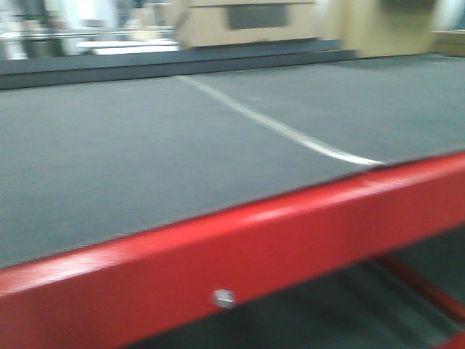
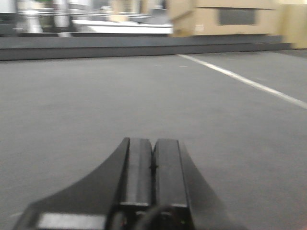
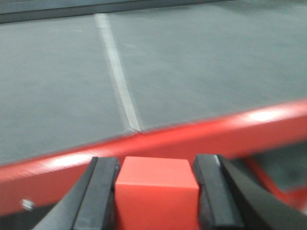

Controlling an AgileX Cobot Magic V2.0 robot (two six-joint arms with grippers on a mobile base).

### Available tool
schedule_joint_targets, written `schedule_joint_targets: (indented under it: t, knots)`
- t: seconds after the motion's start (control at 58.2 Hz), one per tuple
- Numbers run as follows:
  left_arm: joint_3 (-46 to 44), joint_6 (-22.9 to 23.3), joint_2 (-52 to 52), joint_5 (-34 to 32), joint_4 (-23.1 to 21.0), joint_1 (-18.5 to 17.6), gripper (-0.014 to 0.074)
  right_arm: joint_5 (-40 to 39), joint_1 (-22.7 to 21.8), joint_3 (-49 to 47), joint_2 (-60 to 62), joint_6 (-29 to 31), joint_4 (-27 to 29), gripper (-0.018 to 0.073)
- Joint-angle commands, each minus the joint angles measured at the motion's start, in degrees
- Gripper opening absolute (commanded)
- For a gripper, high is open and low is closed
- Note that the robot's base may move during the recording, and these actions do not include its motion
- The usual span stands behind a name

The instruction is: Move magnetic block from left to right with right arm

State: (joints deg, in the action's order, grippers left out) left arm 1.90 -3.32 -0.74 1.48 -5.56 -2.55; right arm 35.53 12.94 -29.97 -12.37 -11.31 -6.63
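Right wrist view shows your right gripper (image 3: 156, 164) clamped on the magnetic block (image 3: 157, 189), a bright-red, matte, sharp-edged cube at 6 o'clock, with the table's red rail (image 3: 216, 130) just beyond it. The carry looks underway. Your next move likely calls for clearing the rail, passing right of the white line (image 3: 117, 76) at 12 o'clock, then lowering. Your left gripper (image 2: 153, 143) hangs pressed together, empty.

I take this for a workshop: red steel bench frame (image 1: 240, 247), taped gray mat (image 1: 109, 160), cardboard boxes (image 1: 247, 22) along the top edge.
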Motion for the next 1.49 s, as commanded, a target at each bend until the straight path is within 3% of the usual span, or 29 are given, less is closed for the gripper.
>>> schedule_joint_targets:
  t: [0.0,1.476]
  knots:
    - [0.34,0.34,-0.69,-4.75,-0.27,-0.29,-0.0126,-5.30,-0.24,-1.40,-0.56,0.51,-0.80,0.0229]
    - [0.34,0.34,-0.69,-4.75,-0.27,0.36,-0.0126,-5.35,-0.24,-1.40,-0.56,0.51,-0.80,0.0229]
